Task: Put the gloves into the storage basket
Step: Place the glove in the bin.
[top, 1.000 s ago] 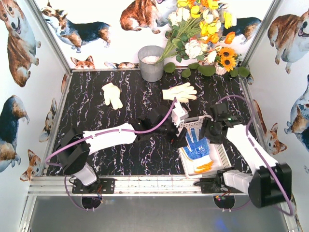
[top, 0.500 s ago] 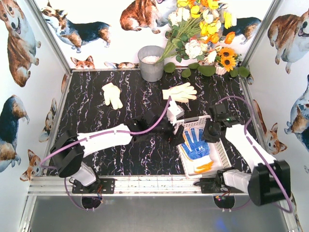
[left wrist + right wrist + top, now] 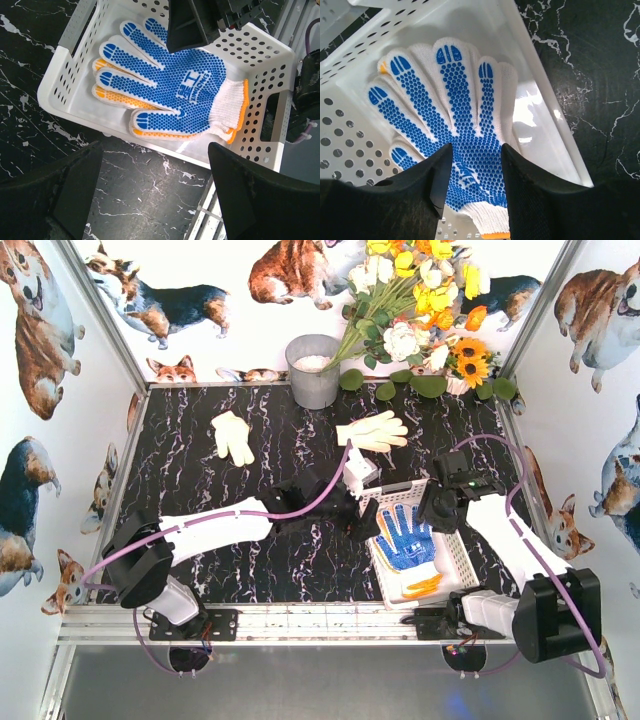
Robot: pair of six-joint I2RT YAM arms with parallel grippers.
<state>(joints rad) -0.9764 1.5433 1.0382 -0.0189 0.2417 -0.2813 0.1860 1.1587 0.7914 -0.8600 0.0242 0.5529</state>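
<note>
On the right side of the table [image 3: 200,560], the storage basket [image 3: 260,55] holds two gloves. The blue-dotted glove [image 3: 175,80] lies flat, palm up, on top. A yellow-palmed glove [image 3: 112,95] with an orange cuff is under it, with only its fingers and cuff edge peeking out. Count those two as done.

Two are left. One cream glove [image 3: 233,436] lies on the far left of the table, and a second cream glove [image 3: 373,430] lies further right, just beyond the basket's far end. Both are well apart from each other and outside the basket. The second one sits near the grey bucket [image 3: 314,370] but isn't touching it. By my count you're about halfway.

Your right gripper [image 3: 476,150] hangs over the basket, above the blue-dotted glove's palm. Its jaws are parted by a narrow gap with nothing pinched between them; you can see the glove through the gap. I can't tell whether the tips touch the fabric.

Your left gripper [image 3: 155,165] hangs above the basket's left edge. Its jaws are spread wide and it is empty.

My read is that the current placement is finished and the next pick is the second cream glove, since it's the closer one to both arms. Watch the crowding, because both wrists are near the basket's far end.
</note>
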